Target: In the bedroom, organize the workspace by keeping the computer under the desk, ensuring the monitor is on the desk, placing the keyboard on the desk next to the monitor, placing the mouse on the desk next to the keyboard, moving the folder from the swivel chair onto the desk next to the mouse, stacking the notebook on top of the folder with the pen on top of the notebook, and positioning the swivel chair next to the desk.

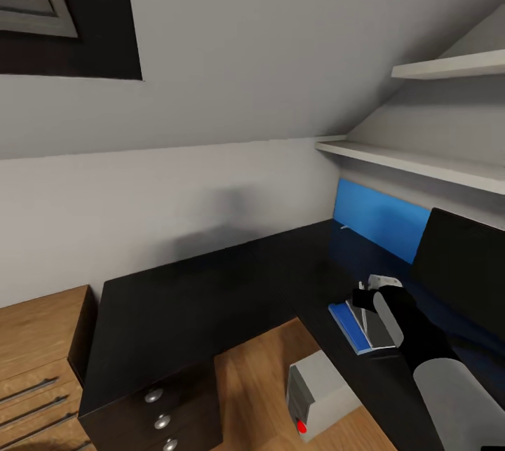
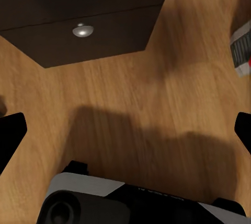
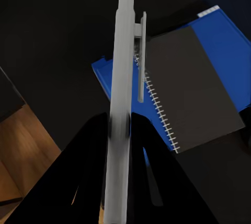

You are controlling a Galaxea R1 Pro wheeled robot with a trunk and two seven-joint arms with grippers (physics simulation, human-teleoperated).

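Right end effector [image 3: 119,130] grips pen [image 3: 120,93] — no legible writing.

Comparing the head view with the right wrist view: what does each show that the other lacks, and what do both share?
Head view alone: the thin black monitor, the light grey computer tower on the wood floor under the L-shaped black desk, its dark drawer unit, and the wall shelves.

Right wrist view alone: the right gripper shut on a slim grey clip pen, and the notebook's spiral binding.

Both: the grey notebook lying on the bright blue folder on the desk.
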